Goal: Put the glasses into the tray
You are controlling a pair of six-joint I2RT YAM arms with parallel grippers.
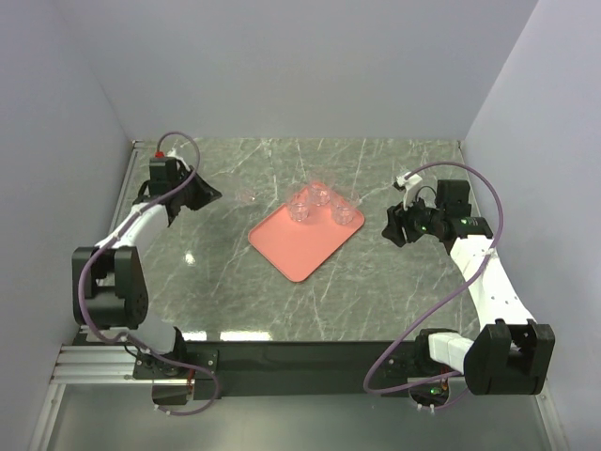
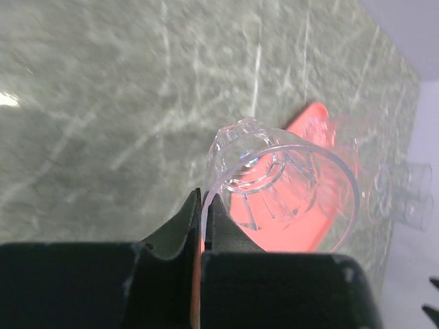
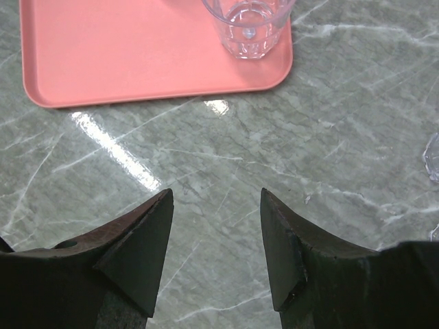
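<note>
My left gripper (image 2: 204, 202) is shut on the rim of a clear glass (image 2: 274, 178), one finger inside and one outside the wall. In the top view this gripper (image 1: 214, 194) is left of the salmon-pink tray (image 1: 300, 242), with the held glass (image 1: 246, 195) faint at its tip. Three glasses (image 1: 320, 195) stand on the tray's far end. My right gripper (image 1: 392, 228) is open just right of the tray, nothing between its fingers. In the right wrist view this gripper (image 3: 216, 199) hovers over bare marble, with the tray (image 3: 137, 55) and one glass (image 3: 247, 24) ahead.
The table is grey-green marble (image 1: 376, 282) enclosed by pale walls at the back and both sides. A bit of another clear object (image 3: 433, 156) shows at the right edge of the right wrist view. More glasses (image 2: 405, 195) appear beyond the tray in the left wrist view.
</note>
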